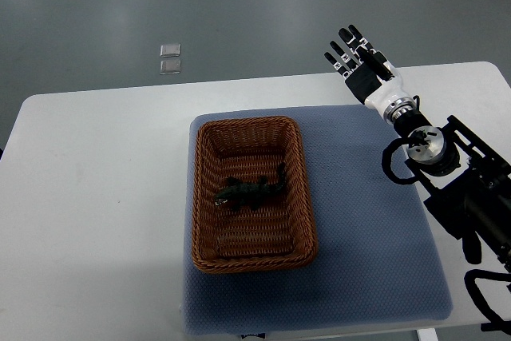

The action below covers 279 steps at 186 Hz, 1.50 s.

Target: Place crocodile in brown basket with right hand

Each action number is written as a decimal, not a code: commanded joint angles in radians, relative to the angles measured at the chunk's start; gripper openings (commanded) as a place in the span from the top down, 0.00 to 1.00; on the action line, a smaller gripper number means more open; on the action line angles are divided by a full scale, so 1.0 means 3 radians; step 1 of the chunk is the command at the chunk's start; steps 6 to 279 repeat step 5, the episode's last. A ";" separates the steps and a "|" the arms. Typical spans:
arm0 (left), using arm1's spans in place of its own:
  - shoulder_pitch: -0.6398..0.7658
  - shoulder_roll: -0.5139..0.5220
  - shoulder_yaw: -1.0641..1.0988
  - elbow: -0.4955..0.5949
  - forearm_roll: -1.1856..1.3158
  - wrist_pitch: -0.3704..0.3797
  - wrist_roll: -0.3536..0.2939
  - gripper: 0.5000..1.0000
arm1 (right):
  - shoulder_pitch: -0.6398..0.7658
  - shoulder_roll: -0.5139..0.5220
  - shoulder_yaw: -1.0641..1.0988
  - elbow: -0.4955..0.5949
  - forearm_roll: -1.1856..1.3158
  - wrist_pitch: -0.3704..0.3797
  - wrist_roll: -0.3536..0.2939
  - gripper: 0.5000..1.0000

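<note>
So it's a white bench [96, 197] with rounded corners, and lying flat on it is a blue-grey textured mat [367, 237]. The mat sits right of the middle, a bit skewed, and runs from close to the far edge down to the near edge.

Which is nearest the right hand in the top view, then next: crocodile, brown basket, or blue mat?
1. Blue mat, its far edge just under the right hand.
2. Brown basket, further left on the mat.
3. Crocodile, in the basket's middle.
</note>
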 commanded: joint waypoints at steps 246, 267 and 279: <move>0.0000 0.0000 -0.0004 0.0003 0.0000 0.0000 0.0000 0.00 | -0.0005 0.0002 -0.0010 0.0014 -0.0027 0.0083 0.0012 0.14; 0.0000 0.0000 -0.0004 0.0003 0.0000 0.0000 0.0000 0.00 | -0.0005 0.0002 -0.0010 0.0014 -0.0027 0.0083 0.0012 0.14; 0.0000 0.0000 -0.0004 0.0003 0.0000 0.0000 0.0000 0.00 | -0.0005 0.0002 -0.0010 0.0014 -0.0027 0.0083 0.0012 0.14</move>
